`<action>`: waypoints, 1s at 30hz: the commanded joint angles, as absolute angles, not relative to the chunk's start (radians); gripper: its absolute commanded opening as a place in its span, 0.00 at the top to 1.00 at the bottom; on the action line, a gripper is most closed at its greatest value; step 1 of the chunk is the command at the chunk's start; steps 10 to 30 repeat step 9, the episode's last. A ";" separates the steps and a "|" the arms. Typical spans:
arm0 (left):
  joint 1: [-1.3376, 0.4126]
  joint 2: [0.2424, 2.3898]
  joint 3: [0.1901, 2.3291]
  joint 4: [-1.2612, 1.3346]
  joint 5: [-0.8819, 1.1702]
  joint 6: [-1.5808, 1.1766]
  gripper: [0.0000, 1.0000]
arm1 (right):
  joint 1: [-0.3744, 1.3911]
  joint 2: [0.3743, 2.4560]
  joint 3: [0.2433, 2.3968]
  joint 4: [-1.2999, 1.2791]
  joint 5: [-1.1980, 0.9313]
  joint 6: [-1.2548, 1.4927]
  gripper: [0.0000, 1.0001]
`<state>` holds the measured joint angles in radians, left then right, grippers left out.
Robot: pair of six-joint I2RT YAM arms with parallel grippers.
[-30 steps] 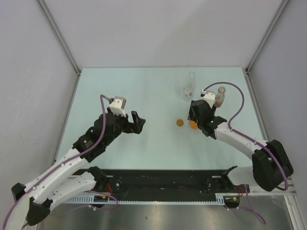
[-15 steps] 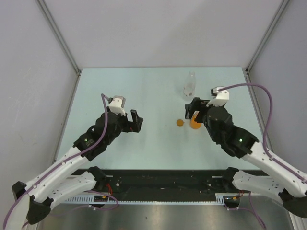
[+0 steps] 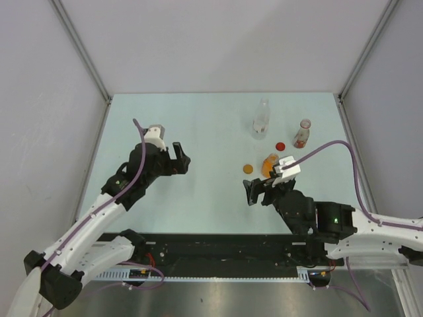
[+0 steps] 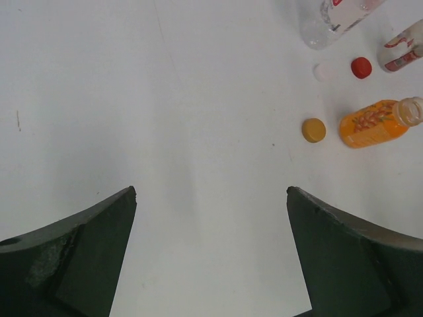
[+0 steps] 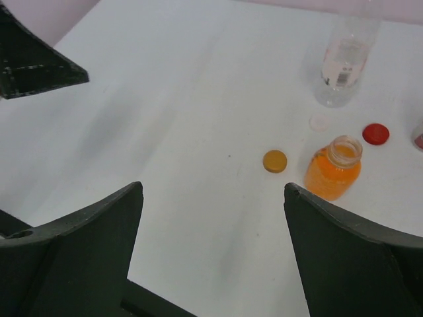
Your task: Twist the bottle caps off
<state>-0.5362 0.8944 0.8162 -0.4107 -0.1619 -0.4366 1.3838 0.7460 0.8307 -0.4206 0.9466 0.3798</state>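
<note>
Three bottles stand at the back right: a clear one (image 3: 262,119) (image 5: 344,66), a squat orange one (image 3: 269,165) (image 5: 332,172) with an open mouth, and a clear one with a red neck (image 3: 303,134) (image 4: 400,53). Loose on the table lie a red cap (image 3: 280,145) (image 5: 375,133), an orange cap (image 3: 248,169) (image 5: 275,160) and a white cap (image 5: 319,122) (image 4: 324,71). My right gripper (image 3: 255,193) (image 5: 213,187) is open and empty, just nearer than the orange cap. My left gripper (image 3: 178,157) (image 4: 211,191) is open and empty, well left of the caps.
The pale table (image 3: 198,125) is walled at the back and both sides by grey panels. A black rail (image 3: 218,247) with both arm bases runs along the near edge. A left finger (image 5: 33,66) shows at the upper left of the right wrist view.
My right arm has pulled back from the bottles toward the near edge and its jaws have widened. The red cap and red-necked bottle now show uncovered. My left gripper has shifted slightly left.
</note>
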 commanded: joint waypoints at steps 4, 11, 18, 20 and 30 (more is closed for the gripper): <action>-0.532 0.841 0.857 -0.347 -0.187 -0.551 0.00 | 1.466 0.718 0.845 -0.095 0.962 0.152 0.08; -0.531 0.847 0.876 -0.368 -0.198 -0.561 0.00 | 1.468 0.719 0.848 0.015 0.965 0.057 0.06; -0.531 0.847 0.876 -0.368 -0.198 -0.561 0.00 | 1.468 0.719 0.848 0.015 0.965 0.057 0.06; -0.531 0.847 0.876 -0.368 -0.198 -0.561 0.00 | 1.468 0.719 0.848 0.015 0.965 0.057 0.06; -0.531 0.847 0.876 -0.368 -0.198 -0.561 0.00 | 1.468 0.719 0.848 0.015 0.965 0.057 0.06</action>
